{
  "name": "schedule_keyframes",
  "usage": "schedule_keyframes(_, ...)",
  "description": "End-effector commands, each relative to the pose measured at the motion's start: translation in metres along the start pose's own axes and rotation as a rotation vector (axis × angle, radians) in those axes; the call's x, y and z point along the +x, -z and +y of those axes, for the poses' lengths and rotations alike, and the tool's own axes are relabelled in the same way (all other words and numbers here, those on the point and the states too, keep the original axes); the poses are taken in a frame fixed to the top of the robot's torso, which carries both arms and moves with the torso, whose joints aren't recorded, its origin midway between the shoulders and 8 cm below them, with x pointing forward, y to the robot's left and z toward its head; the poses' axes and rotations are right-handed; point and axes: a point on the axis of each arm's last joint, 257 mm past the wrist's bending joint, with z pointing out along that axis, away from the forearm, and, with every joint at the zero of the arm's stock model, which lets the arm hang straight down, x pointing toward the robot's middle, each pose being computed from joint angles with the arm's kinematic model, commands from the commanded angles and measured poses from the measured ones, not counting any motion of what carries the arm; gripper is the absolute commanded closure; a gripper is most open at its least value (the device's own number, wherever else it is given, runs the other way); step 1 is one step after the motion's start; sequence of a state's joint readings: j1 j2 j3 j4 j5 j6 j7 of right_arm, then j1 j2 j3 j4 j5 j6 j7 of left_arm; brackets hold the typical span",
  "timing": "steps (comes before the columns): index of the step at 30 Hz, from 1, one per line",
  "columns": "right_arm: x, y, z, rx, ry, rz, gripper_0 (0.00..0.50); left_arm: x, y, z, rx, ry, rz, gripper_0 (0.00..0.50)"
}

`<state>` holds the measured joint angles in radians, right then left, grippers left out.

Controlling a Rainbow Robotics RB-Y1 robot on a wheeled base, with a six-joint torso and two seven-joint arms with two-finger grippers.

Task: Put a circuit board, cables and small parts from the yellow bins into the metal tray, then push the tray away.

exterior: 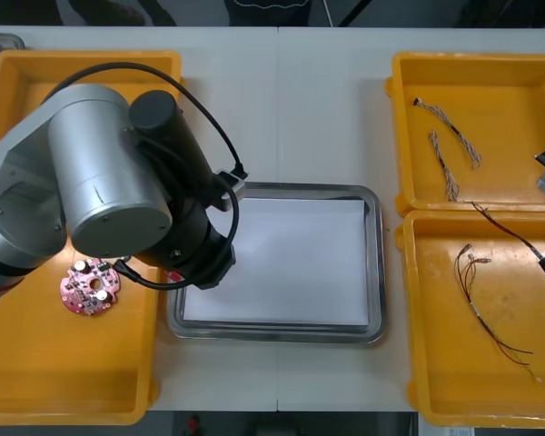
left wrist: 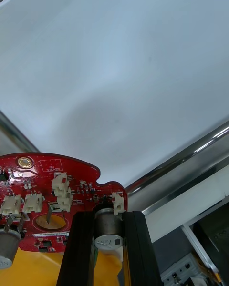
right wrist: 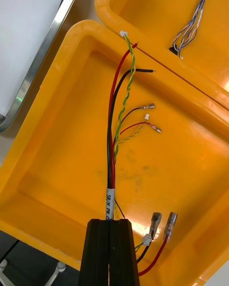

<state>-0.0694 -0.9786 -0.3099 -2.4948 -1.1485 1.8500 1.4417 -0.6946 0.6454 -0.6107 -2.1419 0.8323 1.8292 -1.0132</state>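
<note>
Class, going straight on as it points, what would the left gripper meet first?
Probably the white inside of the metal tray, past its rim; the left gripper, shut on the red circuit board, points there.

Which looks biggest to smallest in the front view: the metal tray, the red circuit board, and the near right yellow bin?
1. Tied for largest: the near right yellow bin and the metal tray. They look alike, and the bin runs off the picture's edge, so I won't rank them.
2. Smallest, clearly: the red circuit board.
</note>
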Motion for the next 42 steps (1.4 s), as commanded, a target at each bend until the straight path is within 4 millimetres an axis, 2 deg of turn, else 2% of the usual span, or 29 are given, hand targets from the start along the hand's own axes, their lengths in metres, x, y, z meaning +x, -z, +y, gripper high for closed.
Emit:
schedule_keyframes(1, -0.001, 0.008, -0.004, 0.036, 0.018, 0.011, 0.5, -0.021, -0.002, -0.026, 0.003, 0.042, -0.05, 0.5)
schedule_keyframes(5, 0.001, 0.008, -0.004, 0.037, 0.02, 0.016, 0.5, -0.018, -0.006, -0.031, 0.006, 0.035, -0.047, 0.5)
schedule_keyframes(16, 0.002, 0.008, -0.003, 0.035, 0.021, 0.02, 0.5, -0.017, -0.046, -0.034, 0.003, 0.053, -0.031, 0.5)
schedule_keyframes(22, 0.002, 0.008, -0.003, 0.033, 0.019, 0.018, 0.5, -0.011, -0.059, -0.036, -0.002, 0.055, -0.021, 0.5)
schedule_keyframes(29, 0.002, 0.008, -0.003, 0.033, 0.021, 0.018, 0.5, -0.001, -0.068, -0.037, -0.003, 0.058, 0.003, 0.5)
schedule_keyframes(42, 0.001, 0.008, -0.002, 0.032, 0.022, 0.018, 0.5, 0.005, -0.077, -0.038, 0.006, 0.068, 0.005, 0.494)
